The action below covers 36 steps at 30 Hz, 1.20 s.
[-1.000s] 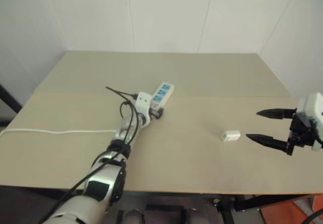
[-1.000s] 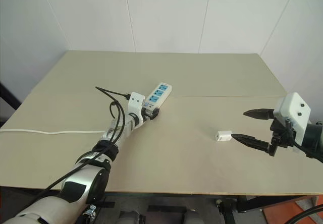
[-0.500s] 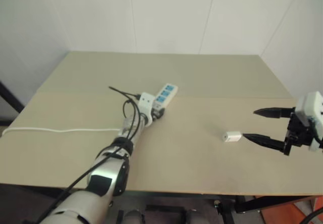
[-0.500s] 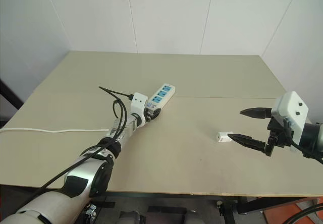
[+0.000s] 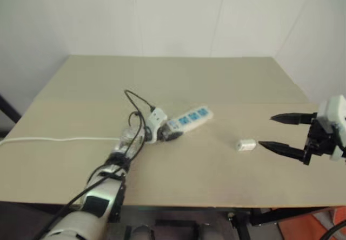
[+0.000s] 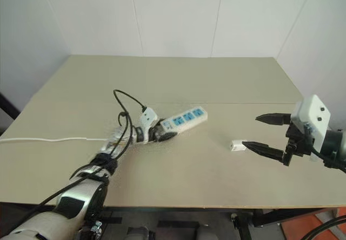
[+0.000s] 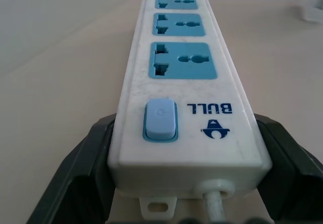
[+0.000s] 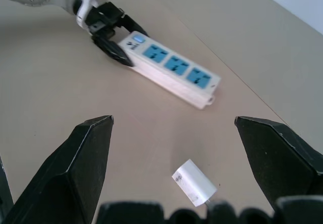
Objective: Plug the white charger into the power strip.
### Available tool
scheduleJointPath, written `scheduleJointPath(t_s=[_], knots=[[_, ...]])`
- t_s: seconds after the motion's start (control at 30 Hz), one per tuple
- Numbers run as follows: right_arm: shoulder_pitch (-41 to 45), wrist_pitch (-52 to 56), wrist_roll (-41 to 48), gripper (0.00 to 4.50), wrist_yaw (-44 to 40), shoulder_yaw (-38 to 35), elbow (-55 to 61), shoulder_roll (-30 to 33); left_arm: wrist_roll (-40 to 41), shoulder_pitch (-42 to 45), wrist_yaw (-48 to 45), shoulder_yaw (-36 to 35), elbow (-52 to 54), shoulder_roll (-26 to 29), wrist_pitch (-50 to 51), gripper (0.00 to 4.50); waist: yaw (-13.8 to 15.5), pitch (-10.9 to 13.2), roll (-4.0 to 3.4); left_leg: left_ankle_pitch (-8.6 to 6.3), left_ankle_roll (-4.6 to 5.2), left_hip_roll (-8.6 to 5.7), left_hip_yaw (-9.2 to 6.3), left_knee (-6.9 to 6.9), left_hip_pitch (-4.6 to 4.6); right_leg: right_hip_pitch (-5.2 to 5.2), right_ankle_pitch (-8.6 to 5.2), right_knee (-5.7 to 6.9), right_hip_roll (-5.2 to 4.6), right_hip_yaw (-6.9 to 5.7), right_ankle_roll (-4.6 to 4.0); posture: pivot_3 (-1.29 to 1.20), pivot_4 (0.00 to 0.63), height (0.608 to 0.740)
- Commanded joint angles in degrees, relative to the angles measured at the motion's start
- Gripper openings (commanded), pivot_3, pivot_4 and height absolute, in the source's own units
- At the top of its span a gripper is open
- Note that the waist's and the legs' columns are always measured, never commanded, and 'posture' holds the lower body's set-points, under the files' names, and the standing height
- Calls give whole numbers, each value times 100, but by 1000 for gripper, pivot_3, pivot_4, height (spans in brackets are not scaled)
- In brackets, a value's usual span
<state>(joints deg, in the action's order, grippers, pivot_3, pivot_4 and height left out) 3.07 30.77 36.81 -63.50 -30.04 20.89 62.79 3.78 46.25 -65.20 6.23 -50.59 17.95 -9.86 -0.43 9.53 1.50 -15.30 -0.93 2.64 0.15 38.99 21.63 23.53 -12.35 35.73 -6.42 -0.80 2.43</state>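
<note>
White charger (image 6: pixel 237 145) sits on the tabletop (image 6: pixel 216 83) right by the wide-open right claw (image 6: pixel 264 134); left claw (image 5: pixel 164 133) clamps the power strip (image 5: pixel 188 119)

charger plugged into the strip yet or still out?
Out. The white charger lies loose on the table, apart from the power strip, whose three blue sockets are bare.

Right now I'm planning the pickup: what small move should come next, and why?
Probably ease the open right claw down around the white charger, which lies free on the table; the left claw already grips the power strip.
</note>
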Motion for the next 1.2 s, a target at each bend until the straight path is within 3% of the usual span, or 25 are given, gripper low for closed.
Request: scheduleJointPath(t_s=[0.03,0.17,0.33,0.77,1.2], knots=[[75,-105,-123,4500,-244,29,-101,264,381,-252,-1329,58,992,606,15,3296,-23,0,0,0,0,2,0,0,-1,0,0,2,1,0,-1,0,150,740],[284,-391,-513,4500,-496,572,-364,540,563,-589,-2035,148,1576,1013,107,3296,1,-1,-2,-1,1,2,0,2,-12,-14,0,0,-1,0,-1,0,150,740],[1195,-699,-1069,4500,-666,1691,-834,644,724,-943,-2317,163,1913,1032,102,3296,6,-1,-2,-5,8,2,1,3,-4,-8,-1,-6,-1,0,1,0,150,740],[3347,-547,-3335,4500,-1168,4537,-1651,383,671,-1321,-1722,229,2308,714,291,3296,17,-2,-4,-5,9,1,2,26,66,67,0,13,-1,3,-1,0,150,740],[4287,-961,-4544,4500,-1481,5510,-2848,-590,709,-1795,-1460,298,2941,742,608,3296,25,-4,-8,-5,9,1,3,27,63,66,0,15,0,3,-1,0,150,740]])
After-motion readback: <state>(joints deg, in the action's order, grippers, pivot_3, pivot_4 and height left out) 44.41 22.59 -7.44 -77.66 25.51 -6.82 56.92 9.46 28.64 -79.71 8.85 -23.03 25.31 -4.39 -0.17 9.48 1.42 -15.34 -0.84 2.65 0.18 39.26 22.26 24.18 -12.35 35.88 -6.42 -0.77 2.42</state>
